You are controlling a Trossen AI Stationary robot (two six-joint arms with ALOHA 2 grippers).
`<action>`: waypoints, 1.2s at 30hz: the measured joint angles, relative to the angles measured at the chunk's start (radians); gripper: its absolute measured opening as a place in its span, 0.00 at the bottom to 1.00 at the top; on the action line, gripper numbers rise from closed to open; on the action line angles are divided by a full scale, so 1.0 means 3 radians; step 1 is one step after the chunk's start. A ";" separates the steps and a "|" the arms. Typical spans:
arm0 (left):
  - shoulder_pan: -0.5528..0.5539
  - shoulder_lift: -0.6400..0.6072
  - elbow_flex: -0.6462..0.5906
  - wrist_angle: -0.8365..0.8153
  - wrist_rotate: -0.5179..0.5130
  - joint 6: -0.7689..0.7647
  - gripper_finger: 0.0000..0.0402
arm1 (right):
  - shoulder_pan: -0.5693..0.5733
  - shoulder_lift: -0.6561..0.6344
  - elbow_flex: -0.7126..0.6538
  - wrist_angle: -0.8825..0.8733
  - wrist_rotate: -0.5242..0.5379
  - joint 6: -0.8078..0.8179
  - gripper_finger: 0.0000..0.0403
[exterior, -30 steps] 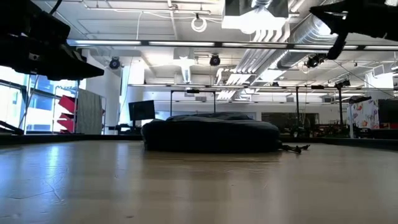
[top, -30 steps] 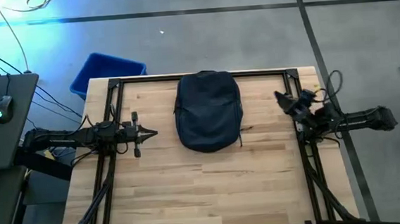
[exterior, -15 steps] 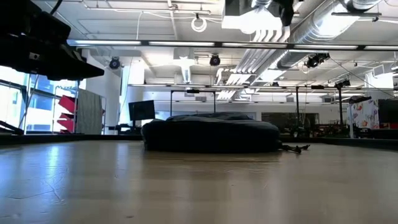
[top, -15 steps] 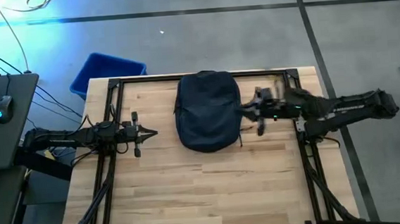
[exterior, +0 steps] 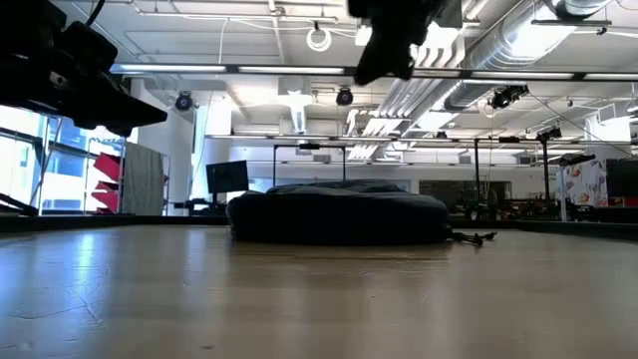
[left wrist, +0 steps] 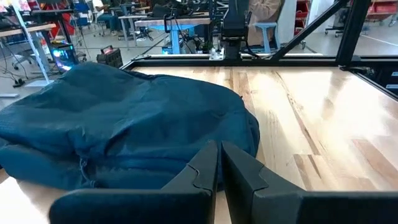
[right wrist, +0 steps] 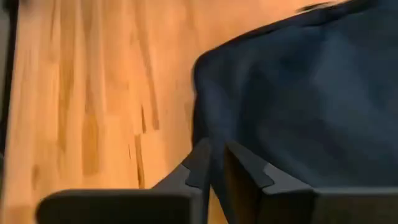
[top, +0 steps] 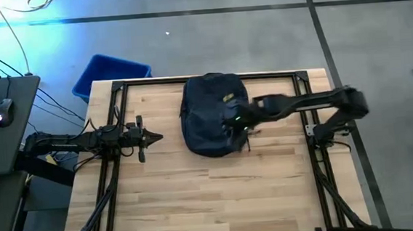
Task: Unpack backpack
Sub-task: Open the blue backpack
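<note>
Unpacking hasn't started: the backpack (top: 214,113) lies zipped; right gripper (top: 230,121) hovers above it, jaws nearly closed; left gripper (top: 152,139) waits, closed.

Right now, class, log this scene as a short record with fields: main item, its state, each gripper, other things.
main item: large dark navy fabric backpack, lying flat mid-table
state: looks closed; nothing unpacked beside it
right gripper: above the backpack's right side, fingers nearly together, holding nothing
left gripper: waiting left of the backpack, fingers nearly together
other: bright blue plastic bin on the floor beyond the light wooden table
</note>
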 joint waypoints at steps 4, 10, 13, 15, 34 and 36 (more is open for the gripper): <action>0.0000 0.0000 0.0000 0.0000 0.0000 0.0000 0.00 | 0.0085 0.0467 0.0217 0.0002 -0.0019 -0.0384 0.25; 0.0000 0.0000 0.0000 0.0000 0.0000 -0.0217 0.00 | 0.0161 0.1000 0.0365 0.0070 0.0220 -0.0681 0.48; -0.0001 0.0000 -0.0001 0.0000 0.0000 -0.0359 0.00 | 0.0162 0.1188 0.0368 0.0117 0.0284 -0.0738 0.56; 0.0000 0.0000 0.0000 0.0000 0.0000 -0.0441 0.00 | 0.0141 0.1303 0.0368 0.0103 0.0276 -0.0707 0.59; -0.0001 -0.0001 0.0000 0.0556 -0.0031 -0.0569 0.00 | 0.0015 0.1628 0.0642 -0.0497 -0.0122 0.0044 0.03; -0.0001 -0.0001 0.0000 0.0853 -0.0063 -0.0690 0.00 | -0.0004 0.1474 0.0862 -0.0707 -0.0257 0.0109 0.01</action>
